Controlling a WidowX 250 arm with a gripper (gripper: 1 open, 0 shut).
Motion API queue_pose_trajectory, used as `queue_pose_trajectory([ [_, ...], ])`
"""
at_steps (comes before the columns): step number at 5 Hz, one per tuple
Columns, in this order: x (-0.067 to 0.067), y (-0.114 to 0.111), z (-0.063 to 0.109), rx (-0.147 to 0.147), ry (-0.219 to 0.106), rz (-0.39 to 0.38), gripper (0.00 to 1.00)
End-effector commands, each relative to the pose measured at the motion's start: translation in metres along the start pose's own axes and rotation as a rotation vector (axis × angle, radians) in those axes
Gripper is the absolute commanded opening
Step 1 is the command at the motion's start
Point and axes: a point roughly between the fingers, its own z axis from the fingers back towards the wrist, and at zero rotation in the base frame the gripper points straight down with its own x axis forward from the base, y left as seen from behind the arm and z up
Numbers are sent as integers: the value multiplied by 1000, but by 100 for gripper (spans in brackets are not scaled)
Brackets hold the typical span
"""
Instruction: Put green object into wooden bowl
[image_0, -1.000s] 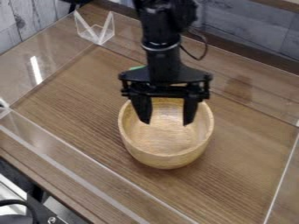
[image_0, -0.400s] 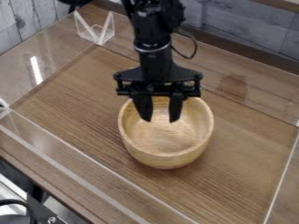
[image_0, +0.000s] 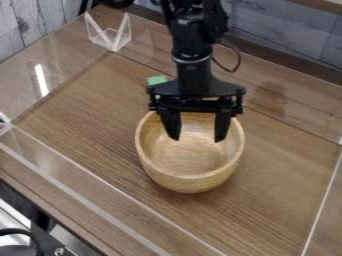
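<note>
While one black two-finger gripper (image_0: 198, 134) hangs over the far part of the wooden bowl (image_0: 194, 172), its jaws stand open, the two fingers spread well apart with nothing gripped between them. One arm carries it, coming down from the far edge of the table (image_0: 80, 115), and one thin dark cable (image_0: 237, 55) loops out on the right side of the arm.

Only one bowl is in view, round, light tan and thick-walled, sitting upright right of the middle of the table, nearer the near edge than the far one. Its visible inside shows bare wood.

One green bar (image_0: 158, 82) lies outside the bowl, on the table beyond the bowl's far rim and just left of the arm as seen here. Part of it is hidden behind the gripper, so its full outline cannot be told.

Toward the table's far left corner stands one clear, pale-edged angular object (image_0: 111, 33), well apart from the bowl; what it is cannot be told. Past the near left corner, one black cable coil (image_0: 19, 240) is partly cut off by the lower left of the view
</note>
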Motion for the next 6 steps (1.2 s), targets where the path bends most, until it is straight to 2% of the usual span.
queue_pose_trajectory([
  [1,15,-5,10,-23,-43,18,100],
  [3,25,6,-3,-16,-57,54,100],
  [4,40,19,5,-19,-70,45,100],
  [5,61,41,20,-36,-110,42,100],
  [6,75,66,23,-32,-145,65,100],
])
